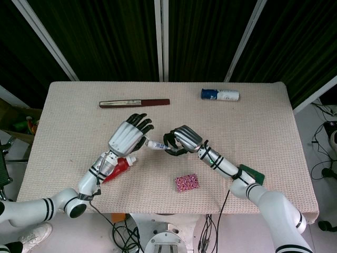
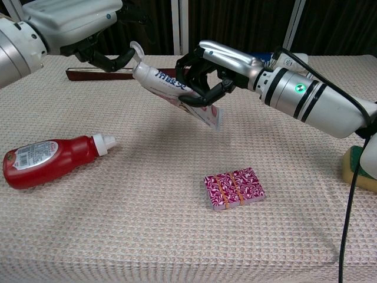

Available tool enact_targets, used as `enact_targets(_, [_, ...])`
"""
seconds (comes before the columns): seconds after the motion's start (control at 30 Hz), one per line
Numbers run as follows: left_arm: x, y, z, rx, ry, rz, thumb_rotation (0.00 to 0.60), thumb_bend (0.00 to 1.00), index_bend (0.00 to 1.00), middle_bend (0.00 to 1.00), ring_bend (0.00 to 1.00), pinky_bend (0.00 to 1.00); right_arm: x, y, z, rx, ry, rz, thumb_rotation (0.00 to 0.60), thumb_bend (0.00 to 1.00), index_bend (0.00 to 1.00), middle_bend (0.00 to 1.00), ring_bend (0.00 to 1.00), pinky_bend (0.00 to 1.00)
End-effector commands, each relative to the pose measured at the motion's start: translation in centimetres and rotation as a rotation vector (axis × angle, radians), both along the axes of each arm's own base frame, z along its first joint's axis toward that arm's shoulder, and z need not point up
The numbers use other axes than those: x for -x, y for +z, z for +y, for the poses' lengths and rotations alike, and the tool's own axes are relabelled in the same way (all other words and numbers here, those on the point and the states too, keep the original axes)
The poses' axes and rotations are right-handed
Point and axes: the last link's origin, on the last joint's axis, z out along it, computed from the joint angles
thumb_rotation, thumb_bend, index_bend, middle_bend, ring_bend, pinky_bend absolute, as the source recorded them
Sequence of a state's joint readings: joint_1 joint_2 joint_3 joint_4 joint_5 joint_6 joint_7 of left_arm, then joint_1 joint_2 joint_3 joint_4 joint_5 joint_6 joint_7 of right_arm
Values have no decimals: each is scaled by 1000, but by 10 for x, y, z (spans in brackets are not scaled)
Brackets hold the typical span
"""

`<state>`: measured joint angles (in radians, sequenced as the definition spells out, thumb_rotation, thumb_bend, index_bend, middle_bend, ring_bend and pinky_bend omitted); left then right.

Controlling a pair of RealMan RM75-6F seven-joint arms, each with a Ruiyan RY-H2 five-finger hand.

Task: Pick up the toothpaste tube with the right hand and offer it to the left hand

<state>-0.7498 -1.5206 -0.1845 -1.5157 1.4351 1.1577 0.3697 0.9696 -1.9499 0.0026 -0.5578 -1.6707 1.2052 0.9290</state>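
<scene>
Chest view showed the red squeeze bottle (image 2: 50, 160) lying low to the left of the white toothpaste tube (image 2: 171, 89). The left hand (image 2: 82, 26) hung with fingers apart beside the tube's cap, holding nothing. The right hand (image 2: 215, 68) gripped the tube, tilted in mid-air above the beige woven tablecloth (image 2: 147, 230).

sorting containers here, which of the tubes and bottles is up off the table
The toothpaste tube, gripped in the right hand. The red bottle and the blue-and-white bottle both lie on the cloth.
</scene>
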Motion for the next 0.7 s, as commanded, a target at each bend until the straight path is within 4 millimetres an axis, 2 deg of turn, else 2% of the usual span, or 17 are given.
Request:
enact_targets(0.03, [6, 9, -1, -19, 20, -12, 497, 545, 236, 224, 152, 217, 6, 3, -3, 10, -6, 29, 600, 785, 982, 831, 618, 693])
enact_targets(0.3, [38, 41, -4, -79, 141, -49, 453, 523, 204, 207, 143, 211, 30, 21, -28, 95, -10, 306, 600, 770, 966, 825, 613, 693])
enact_targets(0.4, [50, 49, -6, -92, 196, -71, 447, 495, 204, 205, 143, 211, 33, 25, -36, 151, -2, 426, 600, 660, 890, 787, 591, 654])
enact_targets(0.43, [53, 51, -6, -96, 210, -78, 446, 480, 204, 205, 143, 211, 33, 25, -37, 161, -6, 453, 600, 604, 845, 754, 564, 622])
enact_targets(0.5, [61, 54, -7, -106, 241, -87, 444, 451, 205, 205, 143, 211, 32, 24, -40, 174, -33, 500, 600, 458, 685, 638, 466, 532])
enact_targets(0.57, [68, 56, -7, -110, 273, -93, 444, 432, 204, 205, 143, 210, 32, 22, -42, 178, -71, 537, 600, 306, 419, 467, 331, 431])
enact_targets(0.6, [71, 57, -8, -109, 288, -93, 444, 424, 204, 205, 143, 210, 31, 22, -43, 177, -90, 545, 600, 261, 303, 394, 277, 397])
enact_targets(0.7, [81, 58, -9, -104, 333, -85, 441, 410, 205, 205, 143, 210, 32, 22, -42, 173, -138, 555, 600, 207, 113, 279, 196, 347])
